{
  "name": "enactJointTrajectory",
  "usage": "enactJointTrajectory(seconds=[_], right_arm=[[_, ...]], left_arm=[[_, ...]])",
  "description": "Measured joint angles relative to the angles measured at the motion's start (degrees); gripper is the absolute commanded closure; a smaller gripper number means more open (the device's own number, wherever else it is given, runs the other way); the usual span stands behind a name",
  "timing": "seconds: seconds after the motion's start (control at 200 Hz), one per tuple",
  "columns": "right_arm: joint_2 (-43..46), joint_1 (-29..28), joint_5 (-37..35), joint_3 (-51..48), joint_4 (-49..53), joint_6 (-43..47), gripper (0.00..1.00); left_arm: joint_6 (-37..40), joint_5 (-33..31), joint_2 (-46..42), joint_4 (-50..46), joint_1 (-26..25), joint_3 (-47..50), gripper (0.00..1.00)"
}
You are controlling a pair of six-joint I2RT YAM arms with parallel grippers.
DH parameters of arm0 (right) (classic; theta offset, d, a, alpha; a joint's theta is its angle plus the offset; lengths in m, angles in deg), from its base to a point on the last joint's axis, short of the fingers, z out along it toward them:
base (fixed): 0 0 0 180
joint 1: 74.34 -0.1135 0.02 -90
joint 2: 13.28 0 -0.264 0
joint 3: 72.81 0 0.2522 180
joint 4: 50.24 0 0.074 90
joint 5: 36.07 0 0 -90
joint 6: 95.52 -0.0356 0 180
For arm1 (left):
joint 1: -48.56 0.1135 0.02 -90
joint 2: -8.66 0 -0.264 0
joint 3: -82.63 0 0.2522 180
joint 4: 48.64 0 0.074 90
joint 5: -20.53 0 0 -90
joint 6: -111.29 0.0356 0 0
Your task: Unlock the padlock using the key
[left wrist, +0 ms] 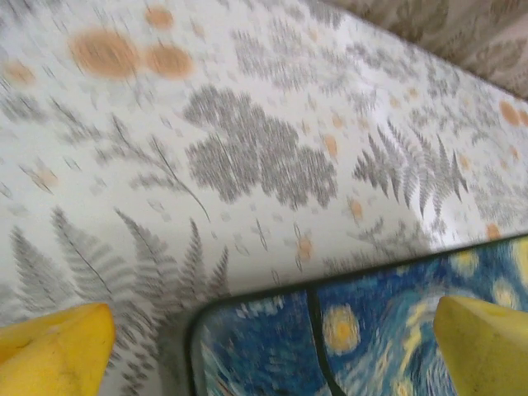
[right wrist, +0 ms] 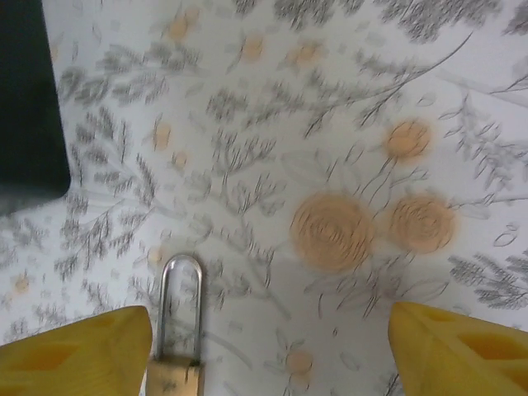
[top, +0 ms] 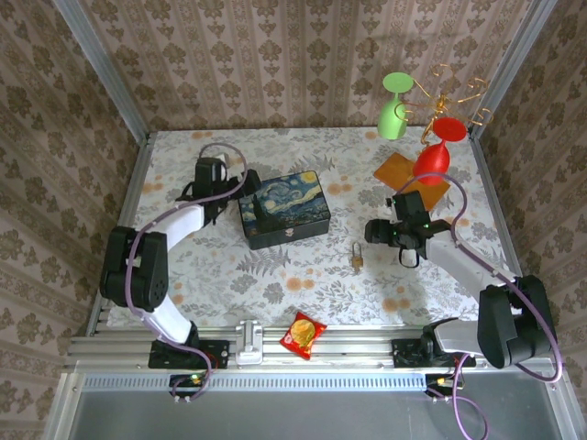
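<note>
The right gripper (right wrist: 268, 322) stands wide open with nothing between its yellow fingers (right wrist: 91, 351). The padlock (right wrist: 175, 351) lies flat on the floral tabletop (right wrist: 346, 124), just beside one finger; whether its silver shackle is latched is hard to tell in the blurred wrist view. Across the table, the left gripper (left wrist: 272, 334) is also spread wide and empty, hovering over a corner of the Starry Night box (top: 284, 209). From above, the padlock lies between that box and the right arm.
</note>
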Motion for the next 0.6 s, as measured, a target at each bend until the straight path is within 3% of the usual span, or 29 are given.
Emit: enactJointTrajectory(seconds=[0.205, 0.3, 0.475, 0.6], right_arm=[[3.2, 1.9, -11.6, -2.6, -11.3, 7.2, 0.00], [3.5, 5.5, -14.9, -7.9, -21.1, 10.7, 0.00], [0.8, 12.5, -14.8, -17.4, -37.3, 11.6, 0.00], [-2.7, 13.3, -13.2, -20.2, -48.9, 11.8, 0.00]], left_arm=[[12.0, -13.9, -15.9, -4.5, 0.8, 4.7, 0.00], [17.4, -18.4, -20.9, -4.9, 4.3, 6.4, 0.00], [25.6, -24.4, -17.6, 3.1, 8.6, 15.8, 0.00], [29.5, -23.1, -10.4, 12.3, 9.6, 24.7, 0.00]])
